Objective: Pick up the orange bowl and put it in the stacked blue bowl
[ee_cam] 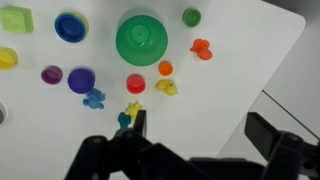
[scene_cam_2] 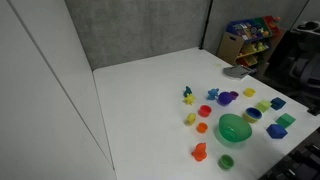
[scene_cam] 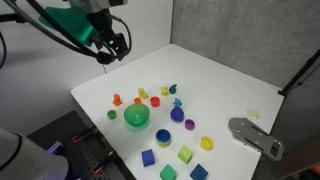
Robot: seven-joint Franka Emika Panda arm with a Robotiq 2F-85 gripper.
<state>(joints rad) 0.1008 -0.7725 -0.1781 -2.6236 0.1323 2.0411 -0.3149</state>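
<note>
The small orange bowl (ee_cam: 165,68) sits on the white table between an upright green bowl (ee_cam: 146,38) and yellow ducks; it also shows in both exterior views (scene_cam: 138,101) (scene_cam_2: 201,127). The blue bowl (ee_cam: 70,26), with a yellow one stacked in it, stands farther off (scene_cam: 164,135) (scene_cam_2: 252,114). My gripper (ee_cam: 200,135) is open and empty, high above the table's bare part (scene_cam: 112,47), well away from both bowls. It is out of view in one exterior view.
A red cup (ee_cam: 135,84), a purple bowl (ee_cam: 81,80), an orange figure (ee_cam: 201,48), a small green cup (ee_cam: 191,16) and coloured cubes (scene_cam: 148,157) are scattered around. A grey metal piece (scene_cam: 255,136) lies at the table edge. A toy shelf (scene_cam_2: 250,35) stands behind.
</note>
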